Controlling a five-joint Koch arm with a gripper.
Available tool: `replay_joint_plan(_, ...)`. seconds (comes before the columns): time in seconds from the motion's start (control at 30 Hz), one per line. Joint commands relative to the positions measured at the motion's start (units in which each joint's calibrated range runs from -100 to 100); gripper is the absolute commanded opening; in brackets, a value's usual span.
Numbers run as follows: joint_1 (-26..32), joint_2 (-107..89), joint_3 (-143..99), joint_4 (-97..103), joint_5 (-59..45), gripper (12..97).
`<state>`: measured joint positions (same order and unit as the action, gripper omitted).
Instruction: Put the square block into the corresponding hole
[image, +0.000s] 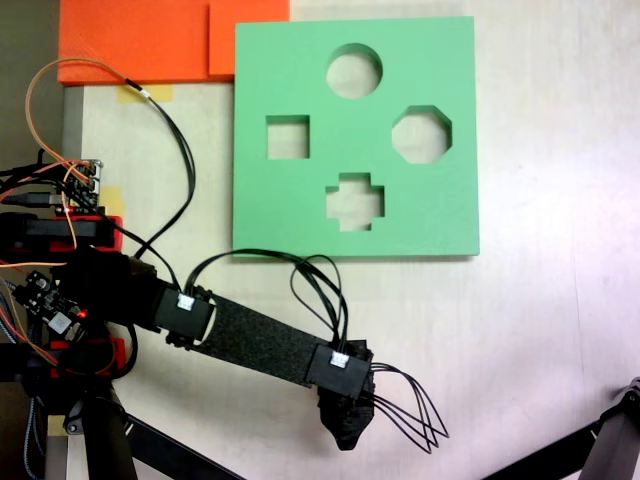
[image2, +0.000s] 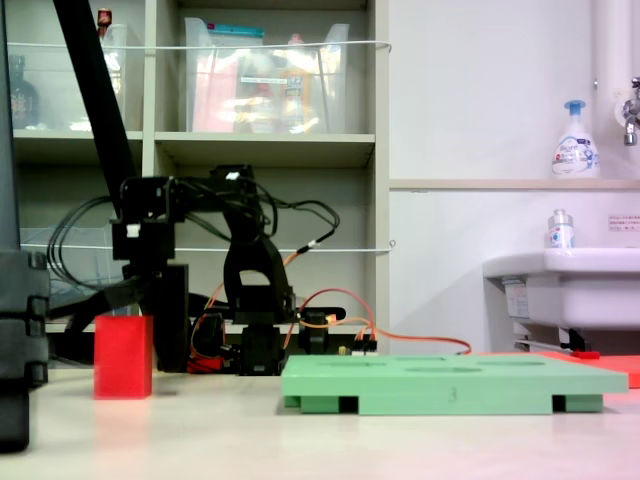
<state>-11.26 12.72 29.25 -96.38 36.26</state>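
Note:
The square block (image2: 123, 356), a small bright red cube, stands on the table left of the green foam board (image2: 450, 385). In this fixed view the gripper (image2: 160, 340) hangs down right beside and partly behind the cube, one black finger showing at its right side. The jaws are still closing and do not hold the cube yet. From above, the arm reaches from the left to the lower middle, and the gripper head (image: 345, 425) covers the cube. The corresponding hole (image: 288, 137) is the square cutout in the left part of the green board (image: 300, 215), well up from the gripper.
The board also has a round cutout (image: 354, 70), an octagonal one (image: 421, 135) and a cross-shaped one (image: 355, 200). Flat orange slabs (image: 140, 40) lie at the top left. Black stand legs (image: 610, 445) enter at the bottom right. Loose wires trail from the arm.

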Motion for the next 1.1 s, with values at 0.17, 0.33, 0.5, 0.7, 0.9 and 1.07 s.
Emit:
replay_joint_plan(0.17,0.1,0.0,2.4,-2.3,-0.6,58.9)
replay_joint_plan(0.33,-0.1,0.3,2.3,-3.6,0.3,42.0)
replay_joint_plan(0.5,-0.1,0.3,2.3,-3.6,0.9,38.5)
replay_joint_plan(0.7,-0.1,-1.7,0.4,-3.6,1.5,38.4)
replay_joint_plan(0.9,-0.1,-9.9,-0.7,-3.6,1.6,38.4)
replay_joint_plan(1.07,0.4,-19.8,-1.7,-3.6,2.3,38.4)
